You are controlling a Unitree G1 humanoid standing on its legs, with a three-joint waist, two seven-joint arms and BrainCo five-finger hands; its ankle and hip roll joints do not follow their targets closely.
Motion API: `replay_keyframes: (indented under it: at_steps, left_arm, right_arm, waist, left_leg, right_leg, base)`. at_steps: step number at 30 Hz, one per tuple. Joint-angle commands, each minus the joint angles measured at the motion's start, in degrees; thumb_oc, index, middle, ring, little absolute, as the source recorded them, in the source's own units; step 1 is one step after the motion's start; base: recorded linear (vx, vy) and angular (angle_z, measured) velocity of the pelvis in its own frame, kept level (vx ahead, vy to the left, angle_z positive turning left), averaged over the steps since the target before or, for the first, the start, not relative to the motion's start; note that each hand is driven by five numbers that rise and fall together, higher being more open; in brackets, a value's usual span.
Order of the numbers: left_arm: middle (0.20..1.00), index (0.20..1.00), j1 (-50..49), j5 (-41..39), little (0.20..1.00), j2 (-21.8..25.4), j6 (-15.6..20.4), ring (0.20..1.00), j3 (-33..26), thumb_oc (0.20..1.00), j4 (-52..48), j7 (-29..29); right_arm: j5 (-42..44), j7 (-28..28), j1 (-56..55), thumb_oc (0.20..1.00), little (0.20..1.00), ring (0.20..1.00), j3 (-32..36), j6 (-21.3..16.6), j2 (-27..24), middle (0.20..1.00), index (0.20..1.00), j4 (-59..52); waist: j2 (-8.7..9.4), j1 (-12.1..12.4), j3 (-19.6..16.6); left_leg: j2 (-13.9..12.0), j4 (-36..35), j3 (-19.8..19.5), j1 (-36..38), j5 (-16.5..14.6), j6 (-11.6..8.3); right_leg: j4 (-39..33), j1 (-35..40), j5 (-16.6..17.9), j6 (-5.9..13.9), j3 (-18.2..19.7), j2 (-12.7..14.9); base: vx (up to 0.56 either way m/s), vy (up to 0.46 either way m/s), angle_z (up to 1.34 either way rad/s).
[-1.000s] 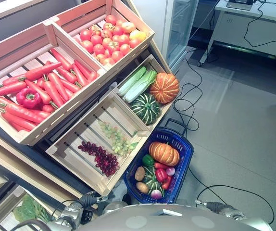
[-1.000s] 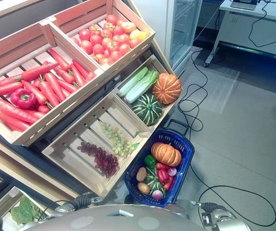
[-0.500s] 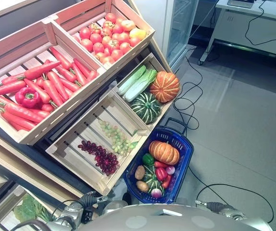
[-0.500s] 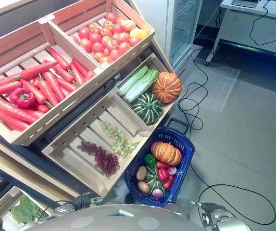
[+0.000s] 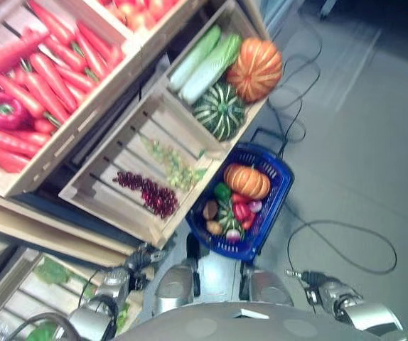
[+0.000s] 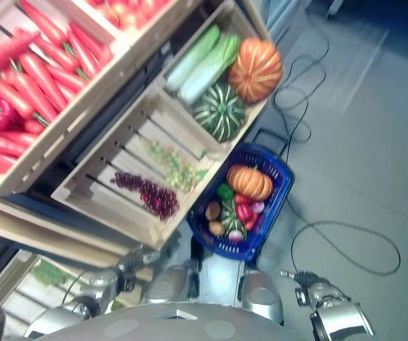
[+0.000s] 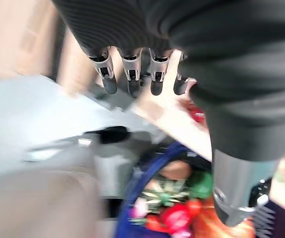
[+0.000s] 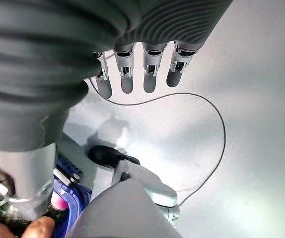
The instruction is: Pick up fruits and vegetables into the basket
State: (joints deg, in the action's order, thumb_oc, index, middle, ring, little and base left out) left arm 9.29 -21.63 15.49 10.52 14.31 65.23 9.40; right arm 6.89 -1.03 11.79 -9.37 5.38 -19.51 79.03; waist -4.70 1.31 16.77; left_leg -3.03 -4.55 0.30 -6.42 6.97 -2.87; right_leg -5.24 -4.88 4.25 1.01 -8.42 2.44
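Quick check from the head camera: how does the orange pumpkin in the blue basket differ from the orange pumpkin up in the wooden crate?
The orange ribbed pumpkin in the blue plastic basket looks smaller and flatter than the orange ribbed pumpkin in the wooden crate. The basket one lies beside mixed produce, on the floor; the crate one sits on the display beside a dark green striped squash. Both are orange with pale ribs.

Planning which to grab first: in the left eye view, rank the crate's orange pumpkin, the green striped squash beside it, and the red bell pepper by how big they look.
1. Orange pumpkin and green striped squash: look about alike, so no ranking between them.
2. Red bell pepper: clearly smallest.
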Motion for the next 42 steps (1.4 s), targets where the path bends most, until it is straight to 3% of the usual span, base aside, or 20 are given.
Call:
replay_keyframes:
  at_steps: [1,12,18,25,31,32,35,38,42]
  left_arm:
    - [1.0,1.0,4.3,-4.9,1.0,1.1,3.5,1.0,2.0,1.0,-2.8,0.9]
    - [1.0,1.0,9.1,-10.0,1.0,4.8,9.9,1.0,4.2,1.0,-16.8,0.1]
    - [1.0,1.0,15.4,-9.8,1.0,10.2,12.6,1.0,6.6,1.0,-27.7,-3.2]
    - [1.0,1.0,27.7,-3.3,1.0,16.1,13.2,1.0,6.8,1.0,-33.7,-9.4]
    - [1.0,1.0,35.3,10.3,1.0,19.8,13.7,1.0,7.9,1.0,-34.6,-18.1]
    - [1.0,1.0,37.4,17.3,1.0,21.4,13.2,1.0,8.4,1.0,-34.4,-21.5]
    - [1.0,1.0,39.5,25.6,1.0,22.8,12.4,1.0,9.4,1.0,-33.8,-25.5]
    - [1.0,1.0,44.7,38.8,1.0,27.2,10.8,1.0,14.3,1.0,-30.4,-32.5]
    - [1.0,1.0,50.2,46.6,1.0,31.2,8.1,1.0,21.5,1.0,-26.8,-35.7]
  right_arm:
    - [3.5,-1.2,2.2,1.0,1.0,1.0,-2.4,1.0,-1.2,1.0,1.0,-0.4]
    - [5.9,-1.3,5.5,1.0,1.0,1.0,-2.4,1.2,-3.1,1.0,1.0,-2.0]
    - [8.1,-1.8,7.9,1.0,1.0,1.0,-2.4,0.0,-4.3,1.0,1.0,-1.7]
    - [10.7,-2.1,11.2,1.0,1.0,1.0,-3.3,-0.2,-5.1,1.0,1.0,-2.0]
    - [11.9,-2.5,11.9,1.0,1.0,1.0,-3.8,-0.6,-5.2,1.0,1.0,-2.6]
    - [12.2,-2.4,12.1,1.0,1.0,1.0,-4.1,-0.8,-5.4,1.0,1.0,-2.7]
    - [12.6,-2.3,12.3,1.0,1.0,1.0,-4.3,-1.1,-5.7,1.0,1.0,-2.7]
    - [12.9,-2.2,13.0,1.0,1.0,1.0,-5.0,-1.3,-6.3,1.0,1.0,-3.1]
    - [12.6,-1.8,13.5,1.0,1.0,1.0,-5.5,-1.0,-7.4,1.0,1.0,-3.8]
  waist:
    - [2.16,-0.2,2.0]
    - [2.23,0.4,5.4]
    - [1.99,0.4,8.9]
    - [2.52,-0.5,13.0]
    - [2.85,-1.4,13.0]
    - [3.07,-1.7,13.0]
    - [3.2,-2.0,13.0]
    - [3.51,-2.9,13.0]
    - [3.74,-3.8,13.0]
  left_leg:
    - [-0.5,-0.4,-1.2,-1.4,-2.3,-1.3]
    - [0.0,-0.4,-1.5,-4.5,-1.7,-0.97]
    - [0.4,1.2,-1.2,-7.4,-1.6,-0.44]
    - [1.5,13.8,-0.7,-17.1,-4.1,-0.18]
    - [2.2,21.0,-0.5,-24.4,-5.8,0.58]
    - [2.3,23.1,-0.6,-26.5,-6.4,0.77]
    - [2.2,24.6,-0.7,-28.0,-6.9,0.96]
    - [1.4,26.3,-0.1,-29.9,-7.3,0.91]
    - [0.8,28.1,0.2,-31.1,-7.9,0.74]
  right_leg:
    - [0.2,-3.2,2.4,5.33,3.0,4.3]
    - [1.5,-6.9,3.2,5.19,2.9,4.3]
    - [5.0,-10.6,2.4,4.82,3.7,4.2]
    - [14.6,-18.8,0.4,4.25,2.7,4.9]
    - [22.0,-26.4,-1.5,3.99,3.1,5.0]
    - [24.2,-28.7,-2.1,3.79,3.4,4.9]
    - [25.8,-30.3,-2.7,3.45,4.0,4.4]
    - [27.6,-32.4,-3.2,3.15,4.3,3.8]
    - [29.1,-33.7,-3.8,2.91,4.5,3.3]
  base:
    - [-0.09,-0.013,0.03]
    - [-0.06,0.007,0.01]
    - [-0.08,-0.01,0.0]
    - [-0.1,-0.036,0.0]
    - [-0.03,-0.01,0.09]
    - [-0.01,-0.006,0.16]
    - [0.01,0.003,0.09]
    - [0.0,0.012,-0.04]
    - [0.0,0.009,0.0]
